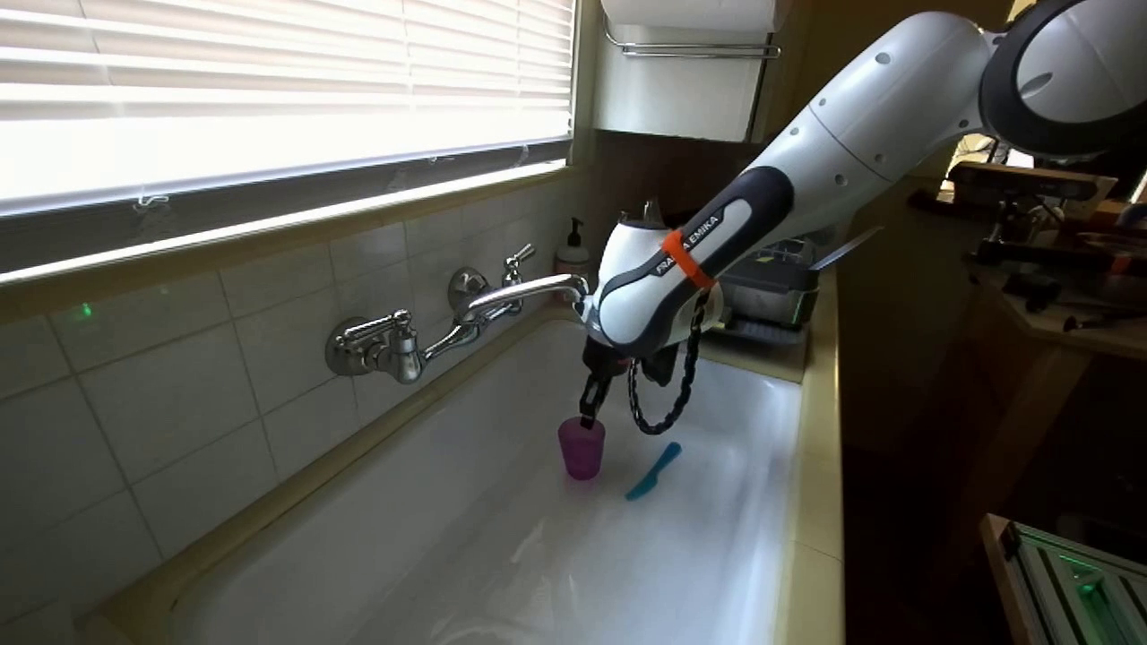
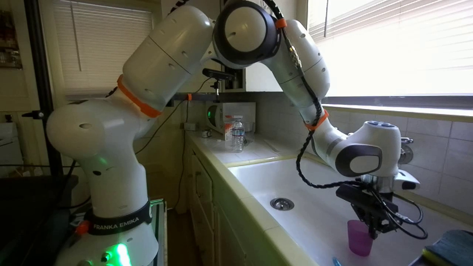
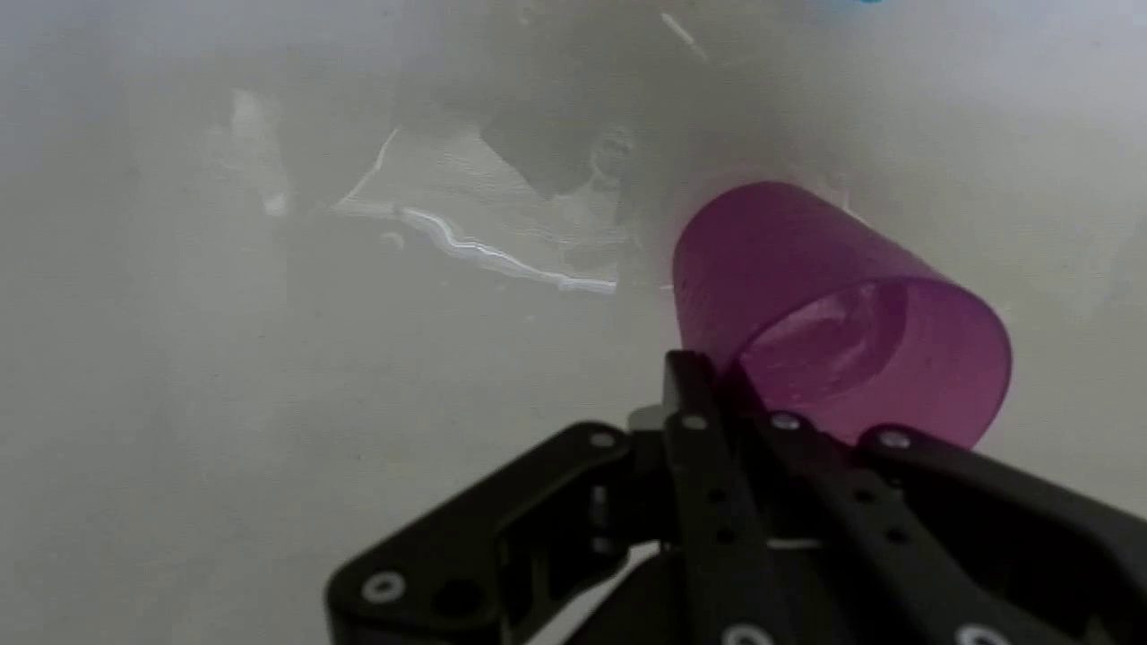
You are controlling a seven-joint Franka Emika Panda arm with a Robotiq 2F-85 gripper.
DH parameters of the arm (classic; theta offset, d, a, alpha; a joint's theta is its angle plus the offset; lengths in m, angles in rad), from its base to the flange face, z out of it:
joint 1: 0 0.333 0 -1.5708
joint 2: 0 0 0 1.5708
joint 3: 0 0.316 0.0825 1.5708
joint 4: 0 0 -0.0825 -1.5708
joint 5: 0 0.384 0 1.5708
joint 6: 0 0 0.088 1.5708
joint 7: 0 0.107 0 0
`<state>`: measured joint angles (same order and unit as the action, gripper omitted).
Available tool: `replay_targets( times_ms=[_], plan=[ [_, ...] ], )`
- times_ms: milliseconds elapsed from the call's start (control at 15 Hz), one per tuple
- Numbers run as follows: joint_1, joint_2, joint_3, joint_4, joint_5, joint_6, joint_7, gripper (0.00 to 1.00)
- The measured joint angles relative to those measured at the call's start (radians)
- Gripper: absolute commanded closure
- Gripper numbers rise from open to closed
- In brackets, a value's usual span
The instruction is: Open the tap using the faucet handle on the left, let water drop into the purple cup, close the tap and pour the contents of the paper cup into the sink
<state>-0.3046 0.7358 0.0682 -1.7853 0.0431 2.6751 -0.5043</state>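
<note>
Gripper (image 3: 722, 383), bottom of wrist frame: jaws clamped on wall of purple cup (image 3: 793, 260), right of centre, interior visible. In an exterior view: cup in sink (image 1: 645, 573), lower centre; tap (image 1: 473, 315) nearly whole, left and higher. Drain (image 2: 282, 204) only in an exterior view.

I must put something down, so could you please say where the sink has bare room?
The widest bare patch is the sink floor between the purple cup and the drain, though it looks wet. A narrower strip lies between the blue utensil and the robot-side edge. It is crowded around the cup, with the end effector pinching its rim.
</note>
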Motion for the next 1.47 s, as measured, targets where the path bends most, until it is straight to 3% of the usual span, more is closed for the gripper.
replay_targets(
  times_ms=[333, 733, 1067, 1467],
  plan=[
    [0.131, -0.054, -0.130, 0.001, -0.183, -0.064, 0.098, 0.99],
    [0.280, -0.093, -0.262, 0.023, -0.436, -0.248, 0.215, 0.99],
    [0.321, -0.108, -0.298, 0.063, -0.606, -0.382, 0.245, 0.99],
    [0.322, -0.113, -0.295, 0.080, -0.705, -0.430, 0.256, 0.99]
  ],
)
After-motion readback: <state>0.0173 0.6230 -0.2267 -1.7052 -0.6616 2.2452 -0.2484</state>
